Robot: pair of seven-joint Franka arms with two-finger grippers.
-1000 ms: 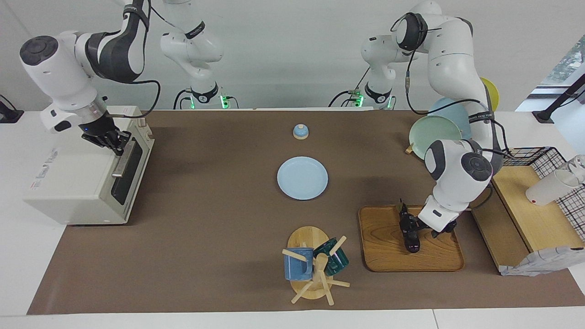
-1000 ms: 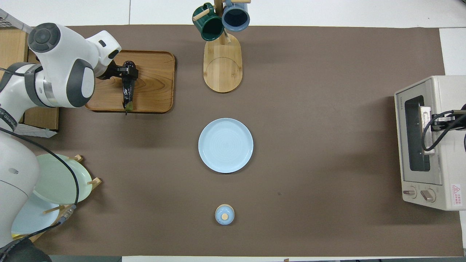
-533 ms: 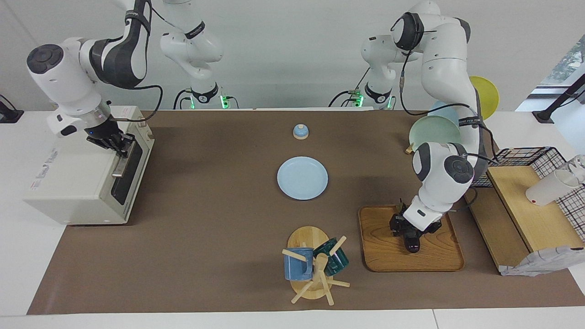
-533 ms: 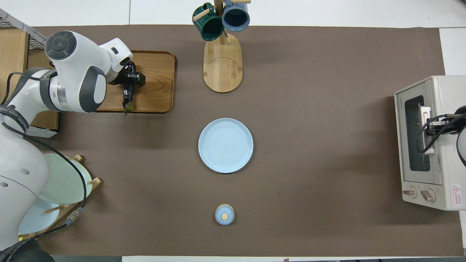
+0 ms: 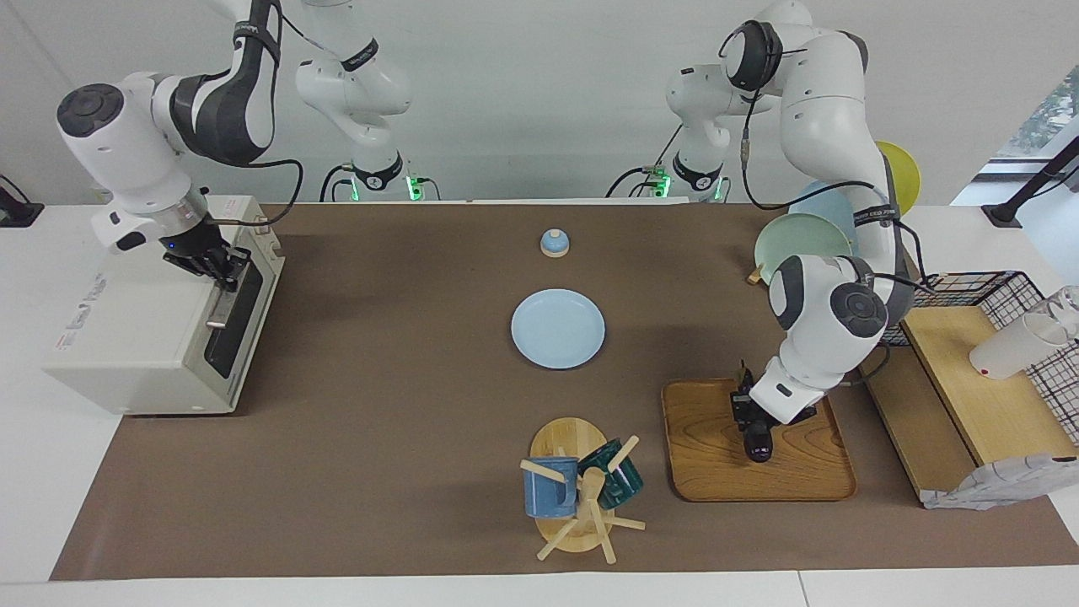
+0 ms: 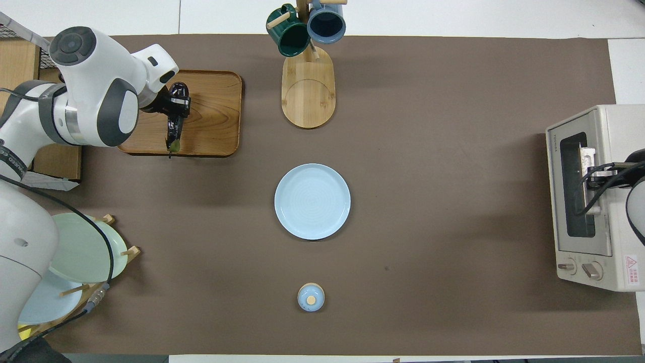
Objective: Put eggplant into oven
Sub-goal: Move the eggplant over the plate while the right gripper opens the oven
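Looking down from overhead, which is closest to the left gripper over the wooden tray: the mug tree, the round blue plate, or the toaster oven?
From the left gripper:
1. Mug tree, at the table's edge farthest from the robots.
2. Blue plate, mid-table.
3. Toaster oven, at the right arm's end.

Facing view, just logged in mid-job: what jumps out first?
Both arms are busy at opposite ends of the table. The left end effector is shut on the eggplant over the wooden tray, at the left arm's end. The right end effector is shut on the handle of the oven, whose door looks closed.
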